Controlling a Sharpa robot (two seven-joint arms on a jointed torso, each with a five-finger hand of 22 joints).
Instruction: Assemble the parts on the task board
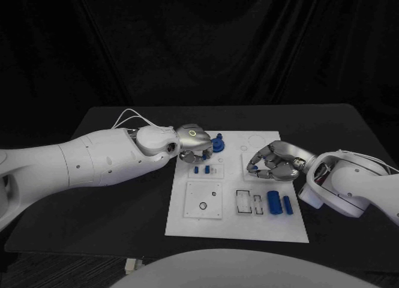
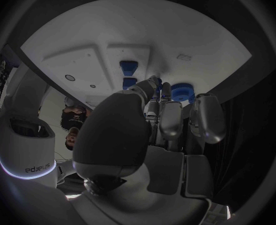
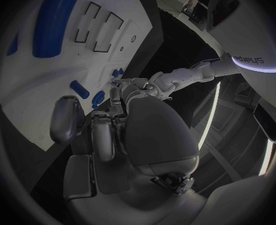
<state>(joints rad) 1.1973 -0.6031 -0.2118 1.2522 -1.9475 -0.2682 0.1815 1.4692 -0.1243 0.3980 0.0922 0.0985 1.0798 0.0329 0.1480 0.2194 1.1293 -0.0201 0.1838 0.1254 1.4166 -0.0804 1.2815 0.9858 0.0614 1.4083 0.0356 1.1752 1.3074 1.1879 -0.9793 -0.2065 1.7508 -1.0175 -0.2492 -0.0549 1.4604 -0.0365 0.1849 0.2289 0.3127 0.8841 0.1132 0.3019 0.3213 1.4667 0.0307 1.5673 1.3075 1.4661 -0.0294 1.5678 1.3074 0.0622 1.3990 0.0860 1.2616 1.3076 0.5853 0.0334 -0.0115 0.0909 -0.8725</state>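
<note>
I had the left hand (image 1: 194, 146) nearest the upright knob (image 1: 217, 143), just beside its fingers (image 2: 170, 122); grip state unclear.

We read one word, "sharpa". In the right wrist view it stands in grey letters on the white shell of the robot's body (image 3: 257, 60), beside a glowing band. In the left wrist view the same word stands upside down on the white shell of the robot's body (image 2: 34, 169). We read no letters or numbers on the white board (image 1: 260, 222).
</note>
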